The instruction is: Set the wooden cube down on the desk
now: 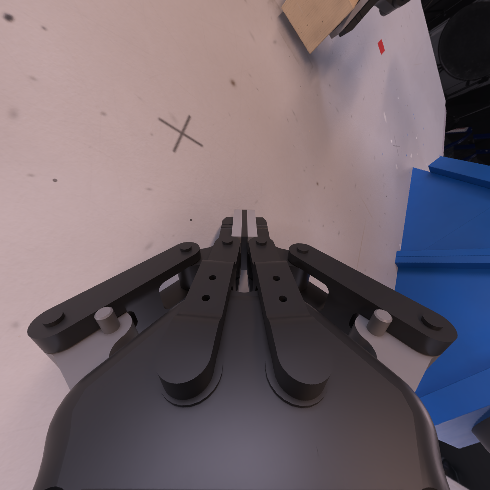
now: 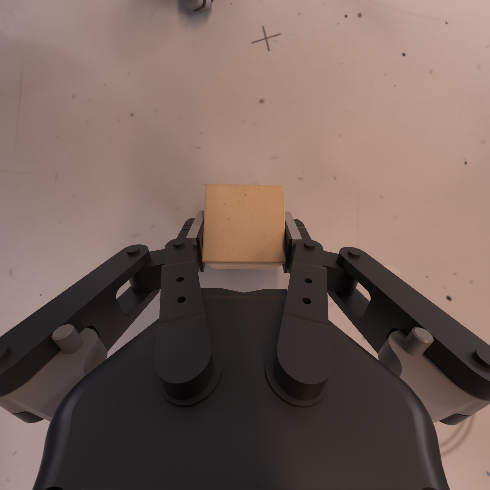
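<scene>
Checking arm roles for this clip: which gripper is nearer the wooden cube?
Right. The right gripper is shut on the wooden cube, one finger on each side. The left gripper is shut and empty, apart from the cube.

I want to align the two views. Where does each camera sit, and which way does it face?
Left wrist view: on the left hand, shut and empty, facing down at the desk; blue object at right.
Right wrist view: on the right hand, facing down, gripping the wooden cube.
Shared: cube, pencilled cross.
</scene>
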{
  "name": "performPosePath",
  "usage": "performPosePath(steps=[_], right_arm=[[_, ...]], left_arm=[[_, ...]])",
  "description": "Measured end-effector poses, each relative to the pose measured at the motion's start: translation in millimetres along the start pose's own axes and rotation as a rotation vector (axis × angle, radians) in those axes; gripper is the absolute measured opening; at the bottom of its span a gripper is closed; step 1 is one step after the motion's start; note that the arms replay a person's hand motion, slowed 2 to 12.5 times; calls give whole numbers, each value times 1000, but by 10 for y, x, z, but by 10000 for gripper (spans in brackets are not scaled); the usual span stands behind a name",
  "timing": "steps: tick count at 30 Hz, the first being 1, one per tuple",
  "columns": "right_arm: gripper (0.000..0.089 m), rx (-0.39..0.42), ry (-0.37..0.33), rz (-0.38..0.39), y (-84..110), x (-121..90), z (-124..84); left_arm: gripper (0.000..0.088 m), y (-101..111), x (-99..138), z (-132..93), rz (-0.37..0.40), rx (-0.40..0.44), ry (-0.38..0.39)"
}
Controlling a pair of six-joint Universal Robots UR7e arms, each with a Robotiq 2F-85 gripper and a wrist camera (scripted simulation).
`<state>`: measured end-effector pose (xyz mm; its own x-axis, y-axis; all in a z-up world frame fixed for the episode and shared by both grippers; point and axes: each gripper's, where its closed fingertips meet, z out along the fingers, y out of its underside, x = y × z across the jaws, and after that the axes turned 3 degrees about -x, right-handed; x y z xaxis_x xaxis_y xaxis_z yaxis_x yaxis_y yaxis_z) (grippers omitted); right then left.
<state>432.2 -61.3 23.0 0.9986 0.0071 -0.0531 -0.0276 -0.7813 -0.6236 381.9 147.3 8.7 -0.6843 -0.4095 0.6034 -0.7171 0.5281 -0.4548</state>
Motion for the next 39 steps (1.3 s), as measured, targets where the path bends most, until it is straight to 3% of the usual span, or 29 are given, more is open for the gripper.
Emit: performPosePath(steps=[3,7,15,21,25,33,39], right_arm=[[445,-32,25,-23,23,-12,-11],[445,-46,68,30,52,51,-31],[445,47,49,148,124,88,-94],[445,30,17,48,103,-109,-38],[445,-4,49,14,97,-116,-41],[445,23,132,137,87,146,-75],[445,66,123,193,-12,215,0]], left_arm=[[0,1,3,2,2,-3,4],[0,-2,4,3,1,-7,11],[0,-5,5,5,2,-8,14],[0,-4,4,4,8,-5,5],[0,-6,3,4,10,-2,1],[0,-14,4,9,7,-3,7],[0,-28,6,20,10,-8,12]])
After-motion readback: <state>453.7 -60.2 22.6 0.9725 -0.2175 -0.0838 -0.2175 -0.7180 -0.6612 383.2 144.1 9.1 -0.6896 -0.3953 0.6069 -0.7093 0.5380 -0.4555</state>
